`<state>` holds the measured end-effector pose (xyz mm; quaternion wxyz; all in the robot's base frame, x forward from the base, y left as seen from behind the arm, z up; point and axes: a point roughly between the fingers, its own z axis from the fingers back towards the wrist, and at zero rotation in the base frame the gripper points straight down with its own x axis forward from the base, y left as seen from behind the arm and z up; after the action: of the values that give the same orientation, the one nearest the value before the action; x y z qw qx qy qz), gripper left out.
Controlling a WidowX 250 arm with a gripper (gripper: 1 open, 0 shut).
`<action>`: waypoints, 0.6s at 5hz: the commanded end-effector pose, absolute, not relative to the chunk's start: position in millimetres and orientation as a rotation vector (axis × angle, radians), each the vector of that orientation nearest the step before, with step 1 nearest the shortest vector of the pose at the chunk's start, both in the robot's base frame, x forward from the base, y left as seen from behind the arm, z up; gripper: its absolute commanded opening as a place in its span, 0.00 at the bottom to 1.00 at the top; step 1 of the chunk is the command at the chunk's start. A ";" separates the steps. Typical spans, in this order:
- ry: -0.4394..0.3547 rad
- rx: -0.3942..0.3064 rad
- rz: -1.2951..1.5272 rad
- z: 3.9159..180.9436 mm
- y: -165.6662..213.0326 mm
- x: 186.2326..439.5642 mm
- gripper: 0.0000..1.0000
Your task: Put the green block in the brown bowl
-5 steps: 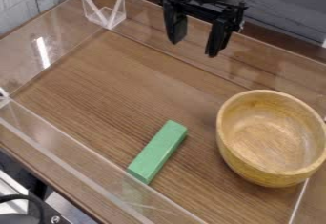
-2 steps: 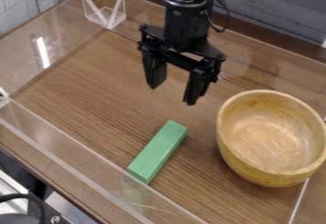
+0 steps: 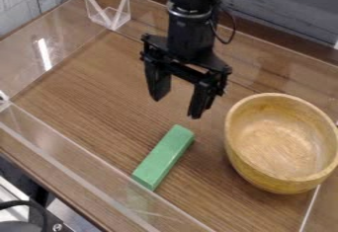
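Tool (image 3: pixel 180 97) lower now, above green block (image 3: pixel 164 157)

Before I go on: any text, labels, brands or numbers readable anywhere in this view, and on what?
None readable in this view.
green block: plain, no marking.
brown bowl: bare wood grain only.
tool: black, no visible label.
table: wood grain, no print.
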<state>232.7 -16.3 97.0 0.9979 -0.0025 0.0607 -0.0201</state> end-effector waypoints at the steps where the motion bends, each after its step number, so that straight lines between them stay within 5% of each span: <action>1: 0.087 -0.004 -0.050 102.4 -18.1 233.3 1.00; 3: 0.103 -0.004 -0.058 94.6 -20.3 227.4 1.00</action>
<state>223.3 -18.6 86.2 0.9971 -0.0022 0.0715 -0.0250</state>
